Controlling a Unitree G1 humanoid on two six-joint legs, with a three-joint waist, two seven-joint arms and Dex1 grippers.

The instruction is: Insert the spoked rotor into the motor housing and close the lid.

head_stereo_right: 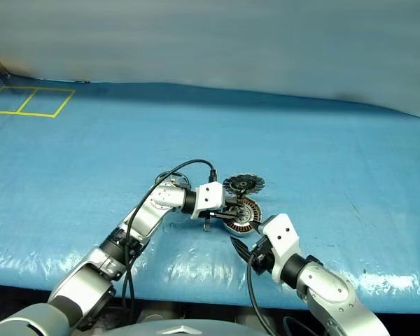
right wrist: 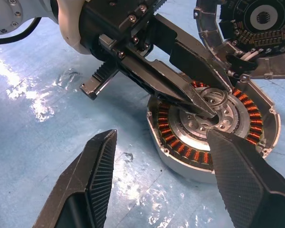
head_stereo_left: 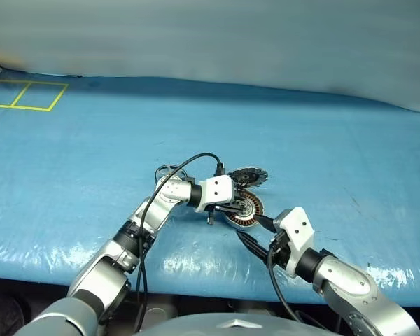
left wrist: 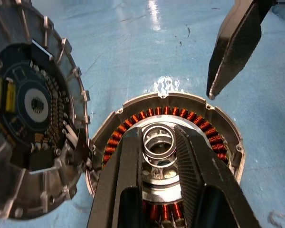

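Note:
The motor housing (right wrist: pixel 180 142), a shallow silver cup ringed with copper windings, lies on the blue table. My left gripper (left wrist: pixel 157 135) reaches over it from the left and is shut on a small plain silver ring. The ring is at the housing's centre hub. The lid (head_stereo_left: pixel 250 175) lies flat right behind the housing, its dark segmented face up. My right gripper (right wrist: pixel 162 134) is open at the housing's near side, one finger on each side of its front rim, with nothing held.
Blue plastic sheet (head_stereo_left: pixel 336 140) covers the whole table. The spoked rotor lies behind my left forearm, partly hidden. Yellow tape squares (head_stereo_left: pixel 28 94) mark the far left corner. The table's front edge runs close under both arms.

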